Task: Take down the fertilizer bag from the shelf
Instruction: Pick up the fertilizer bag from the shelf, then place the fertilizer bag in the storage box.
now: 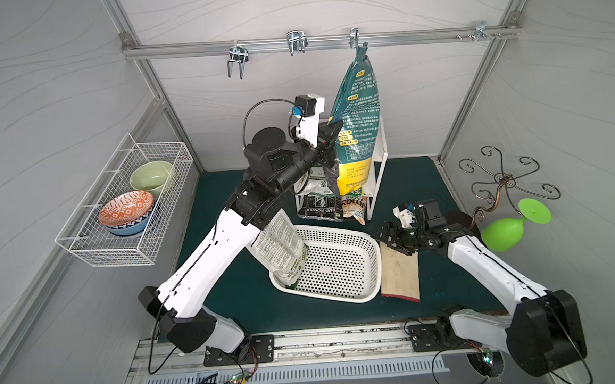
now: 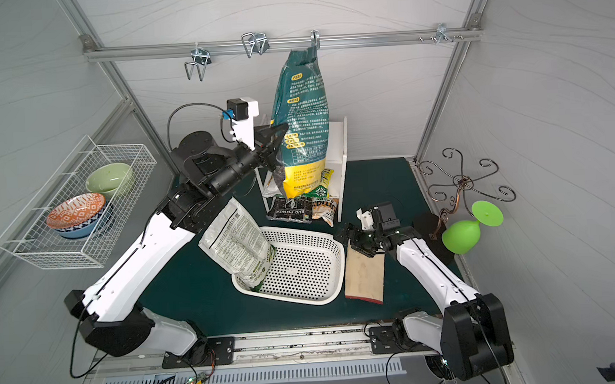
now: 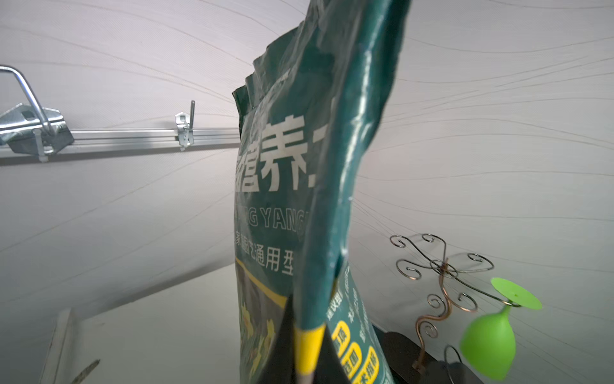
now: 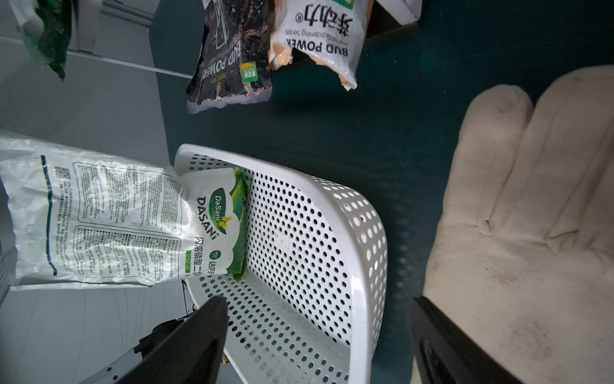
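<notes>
A tall green and yellow fertilizer bag [image 1: 358, 118] [image 2: 302, 121] [image 3: 299, 166] is held upright in the air in front of the white shelf [image 1: 378, 153] [image 2: 342, 151] by the back wall. Its lower end covers the shelf's front. My left gripper [image 1: 330, 143] [image 2: 276, 144] [image 3: 309, 332] is shut on the bag's side edge at about mid height. My right gripper [image 1: 391, 237] [image 2: 353, 239] [image 4: 319, 309] hangs open and holds nothing, low over the right rim of the white perforated basket [image 1: 376, 265] [image 2: 340, 267] [image 4: 365, 266].
A white DaSani bag [image 1: 280, 245] [image 4: 99, 216] leans in the basket's left end. A black bag [image 1: 319, 208] and an orange-white bag [image 1: 353, 206] lie on the shelf's low tier. A cloth glove [image 1: 398, 267] [image 4: 531, 216] lies right of the basket. A green glass [image 1: 506, 229] hangs at the right, and a wire basket [image 1: 129, 202] with bowls is on the left wall.
</notes>
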### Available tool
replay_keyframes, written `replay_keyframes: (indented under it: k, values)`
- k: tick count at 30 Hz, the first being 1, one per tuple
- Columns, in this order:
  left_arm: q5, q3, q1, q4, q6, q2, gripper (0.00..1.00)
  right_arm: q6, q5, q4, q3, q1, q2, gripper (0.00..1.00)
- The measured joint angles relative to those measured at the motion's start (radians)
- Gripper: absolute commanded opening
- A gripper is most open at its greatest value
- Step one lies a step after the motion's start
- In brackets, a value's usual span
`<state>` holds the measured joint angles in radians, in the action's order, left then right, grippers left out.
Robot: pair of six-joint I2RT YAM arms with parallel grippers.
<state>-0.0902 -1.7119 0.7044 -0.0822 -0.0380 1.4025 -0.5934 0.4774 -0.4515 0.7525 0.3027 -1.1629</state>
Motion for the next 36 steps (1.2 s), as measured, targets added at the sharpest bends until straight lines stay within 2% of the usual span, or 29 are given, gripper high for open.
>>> replay_keyframes:
  k: [6,16,21,29,36]
  values:
    - [-0.022,0.295,-0.004,-0.013,-0.044,-0.190,0.00,-0.001,-0.001,-0.010,-0.020,0.043,0.021,0.85]
    - [0.005,0.623,-0.009,-0.013,-0.100,-0.401,0.00,-0.030,0.000,-0.011,-0.021,0.067,-0.002,0.72]
    - [0.005,0.755,-0.009,0.056,-0.150,-0.403,0.00,-0.039,-0.005,-0.013,-0.038,0.070,-0.010,0.60]
    - [0.010,0.813,-0.004,0.141,-0.160,-0.363,0.00,-0.048,-0.005,-0.010,-0.076,0.071,-0.021,0.49]
    - [0.012,1.009,-0.003,0.455,-0.160,-0.335,0.00,-0.052,-0.004,0.000,-0.079,0.071,-0.045,0.43]
